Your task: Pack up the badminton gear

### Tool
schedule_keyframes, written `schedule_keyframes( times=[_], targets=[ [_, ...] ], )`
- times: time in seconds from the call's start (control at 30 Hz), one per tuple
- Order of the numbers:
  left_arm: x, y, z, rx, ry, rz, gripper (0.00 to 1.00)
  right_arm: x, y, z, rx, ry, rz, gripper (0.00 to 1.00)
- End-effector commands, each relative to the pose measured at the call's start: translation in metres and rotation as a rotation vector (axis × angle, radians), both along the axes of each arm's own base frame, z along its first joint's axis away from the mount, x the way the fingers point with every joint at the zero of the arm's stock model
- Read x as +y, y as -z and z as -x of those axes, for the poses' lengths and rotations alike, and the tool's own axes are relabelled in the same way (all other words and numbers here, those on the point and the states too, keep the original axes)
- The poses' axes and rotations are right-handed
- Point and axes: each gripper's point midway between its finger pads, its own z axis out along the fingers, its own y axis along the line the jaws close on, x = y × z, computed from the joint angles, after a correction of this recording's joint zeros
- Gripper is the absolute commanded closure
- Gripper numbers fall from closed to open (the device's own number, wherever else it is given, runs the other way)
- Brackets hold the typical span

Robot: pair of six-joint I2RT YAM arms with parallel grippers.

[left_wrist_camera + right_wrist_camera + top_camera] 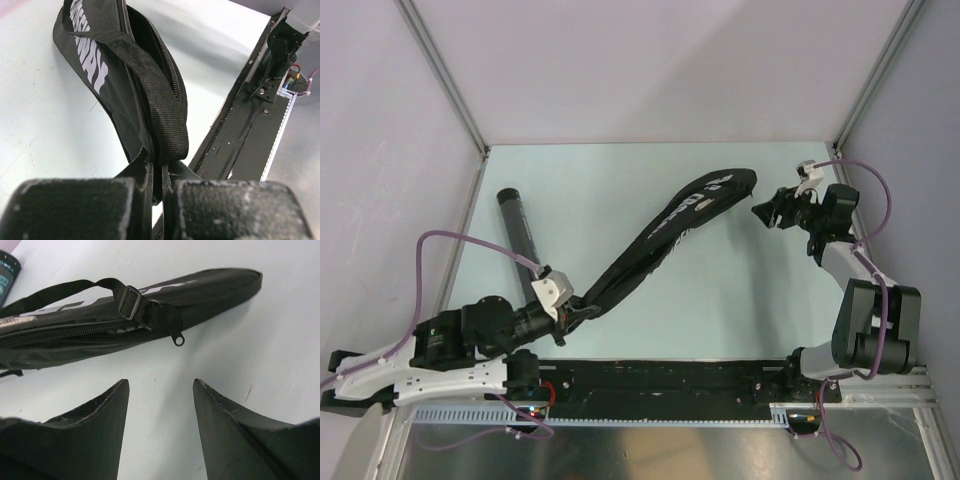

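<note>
Bag (670,232): narrow end clamped in left gripper (575,308), probably as anchor; near wide end, right gripper (765,213), fingers apart, facing zip pull (178,340).

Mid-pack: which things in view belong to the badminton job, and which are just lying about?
Job: black bag, its narrow end pinched in the left pincer; black tube, lying apart; zip pull, in front of the open right pincer.
Not the job: black rail, purple cables, both rig fittings.
</note>
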Motion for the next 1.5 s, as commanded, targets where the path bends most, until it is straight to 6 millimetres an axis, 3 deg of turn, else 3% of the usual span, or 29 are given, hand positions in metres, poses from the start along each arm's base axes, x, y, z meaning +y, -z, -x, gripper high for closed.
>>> schedule_keyframes(
  times=[0.0, 0.23, 0.43, 0.63, 0.77, 0.9, 0.97, 1.2, 1.37, 1.47],
  targets=[
    [0.001, -0.049, -0.004, -0.028, -0.023, 0.134, 1.00, 0.012, -0.007, -0.012, -0.213, -0.171, 0.113, 0.41],
    [0.001, -0.055, -0.003, -0.025, -0.019, 0.124, 1.00, 0.024, 0.009, -0.027, -0.305, -0.242, 0.168, 0.44],
    [0.004, -0.057, -0.004, -0.036, -0.026, 0.120, 1.00, 0.028, 0.019, -0.044, -0.341, -0.181, 0.287, 0.44],
    [0.003, -0.057, -0.006, -0.043, -0.030, 0.108, 1.00, 0.021, 0.018, -0.054, -0.351, -0.106, 0.338, 0.53],
    [0.000, -0.053, -0.007, -0.039, -0.031, 0.094, 1.00, 0.017, 0.017, -0.057, -0.354, -0.081, 0.358, 0.66],
    [-0.001, -0.052, -0.007, -0.036, -0.033, 0.088, 1.00, 0.015, 0.021, -0.055, -0.342, -0.072, 0.377, 0.93],
    [-0.002, -0.050, -0.008, -0.036, -0.036, 0.080, 1.00, 0.016, 0.019, -0.054, -0.337, -0.069, 0.371, 0.98],
    [-0.005, -0.043, -0.013, -0.065, -0.046, 0.030, 1.00, 0.027, -0.002, -0.040, -0.240, -0.016, 0.208, 1.00],
    [-0.011, -0.038, -0.016, -0.074, -0.049, -0.014, 1.00, 0.037, -0.004, -0.025, -0.125, -0.015, 0.142, 1.00],
    [-0.013, -0.035, -0.018, -0.076, -0.057, -0.033, 1.00, 0.054, -0.007, -0.011, -0.096, -0.061, 0.132, 1.00]
  ],
)
